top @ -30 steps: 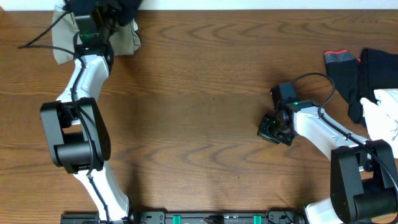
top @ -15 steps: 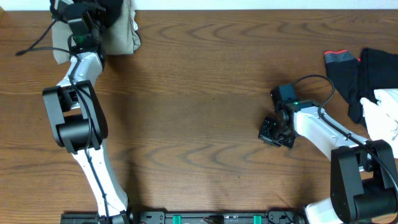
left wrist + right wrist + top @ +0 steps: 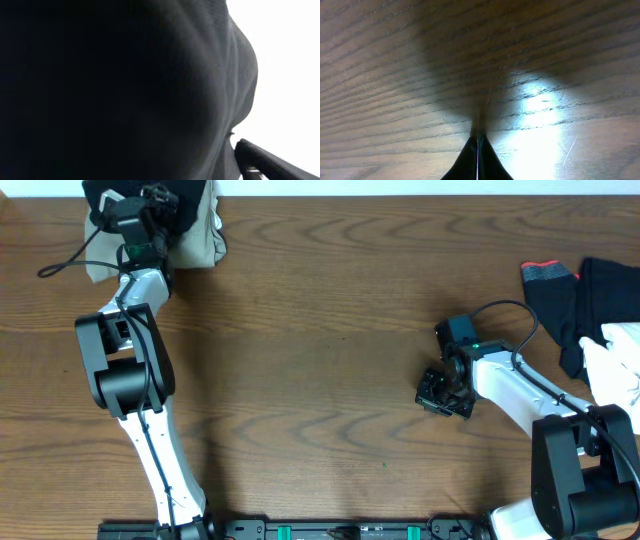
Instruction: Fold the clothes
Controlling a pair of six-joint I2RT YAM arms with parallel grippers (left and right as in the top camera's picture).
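Note:
A pile of clothes lies at the table's far left corner: a beige garment [image 3: 203,246] with a black garment [image 3: 190,198] on top. My left gripper [image 3: 148,202] hovers over this pile. In the left wrist view the black cloth [image 3: 125,85] fills nearly the whole frame, and one finger [image 3: 265,162] stands far out at the lower right, so the jaws are open. My right gripper [image 3: 438,392] rests shut and empty on the bare wood, right of centre, its fingertips [image 3: 478,142] pressed together above the table [image 3: 420,60].
More clothes lie at the right edge: a black garment [image 3: 605,290], a dark piece with a red trim [image 3: 548,274] and a white garment [image 3: 618,355]. The left arm's cable [image 3: 70,260] loops over the far left of the table.
My left gripper has shifted a little left over the corner pile and its jaws have opened, letting go of the cloth. The right arm has not moved.

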